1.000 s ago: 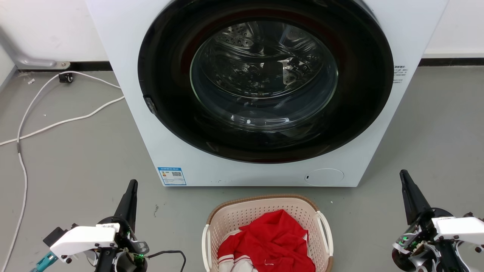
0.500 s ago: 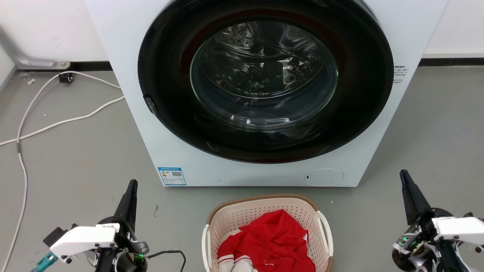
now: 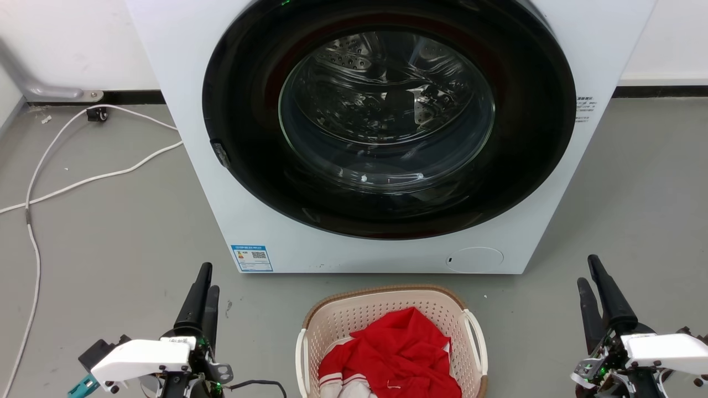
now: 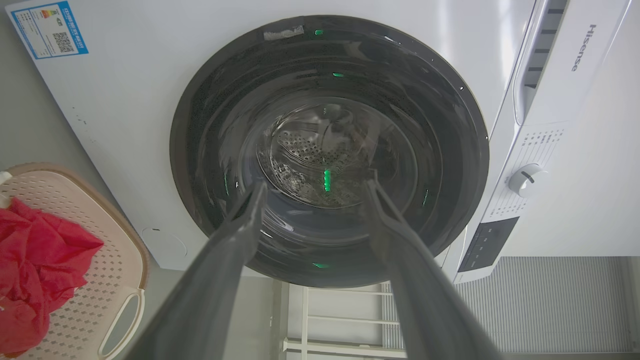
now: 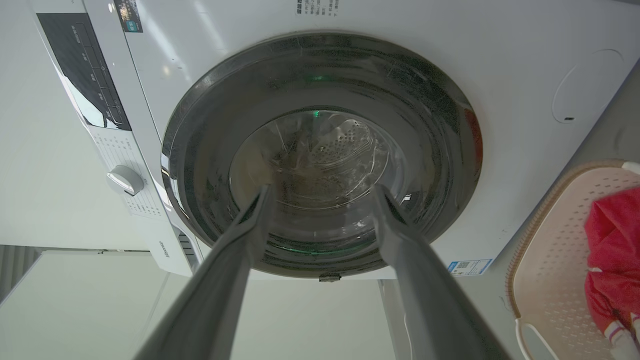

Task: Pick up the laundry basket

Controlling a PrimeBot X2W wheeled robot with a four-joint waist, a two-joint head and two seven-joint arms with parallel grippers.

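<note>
**Spotter:** What's just changed?

**Me:** On my left, the left claw [image 3: 208,279] has rolled. Both fingers show now, spread and empty. In the middle, the laundry basket [image 3: 387,288] sits on the floor before the washer [image 3: 182,138], untouched. On my right, the right claw [image 3: 587,271] has rolled too, and it's spread and empty.

**Spotter:** Meaning?

**Me:** I reckon I'm readying a two-sided lift.

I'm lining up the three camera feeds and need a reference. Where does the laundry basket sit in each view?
Head view: laundry basket at bottom centre, cut off by the bottom edge.
Left wrist view: laundry basket at the lower left edge.
Right wrist view: laundry basket at the lower right edge.
Shared landmark: the round washer door, beside the basket in every view.
</note>
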